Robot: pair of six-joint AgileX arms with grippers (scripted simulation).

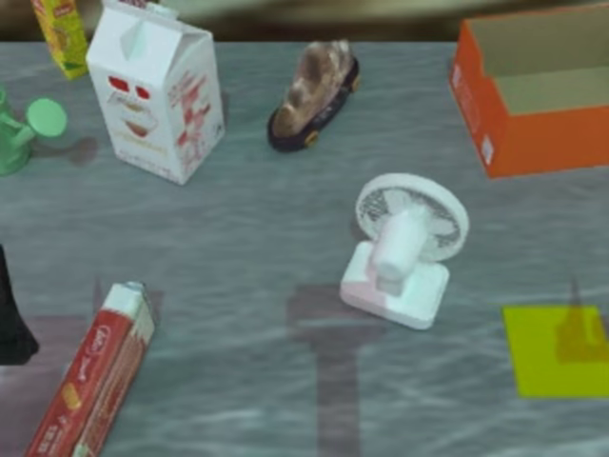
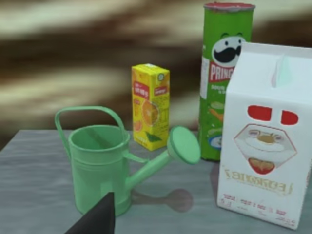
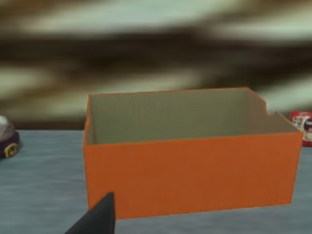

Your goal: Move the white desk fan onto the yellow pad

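Tabletop [image 1: 247, 257] of grey, seen from above, with the white desk fan [image 1: 404, 249] as the landmark a little right of centre. Toward the front and just right of the fan, lies the yellow pad [image 1: 557, 350], flat, bare and clearly apart from the fan's square base. At the front, well left of the fan, a long red snack box [image 1: 95, 376] lies on its side. A dark piece of the left arm [image 1: 13, 319] shows at the table's left edge, level with the fan's base; the right arm cannot be seen from above. The fan itself stands upright on its base, its round grilled head on the far side. Beyond the fan to its right sits an open orange box [image 1: 533, 90]. Behind the fan and slightly left rests a small brown and black toy [image 1: 314, 93], perhaps shoe-shaped, though it is hard to make out. Farther left stand a white milk carton [image 1: 157, 95] with red print, a green watering can [image 2: 109, 163] and a yellow juice box [image 2: 150, 106], with a green crisp tube [image 2: 223, 78] behind the carton. Each wrist view shows only one dark fingertip, so whether either claw is released or clenched cannot be told; neither grasps anything visible.
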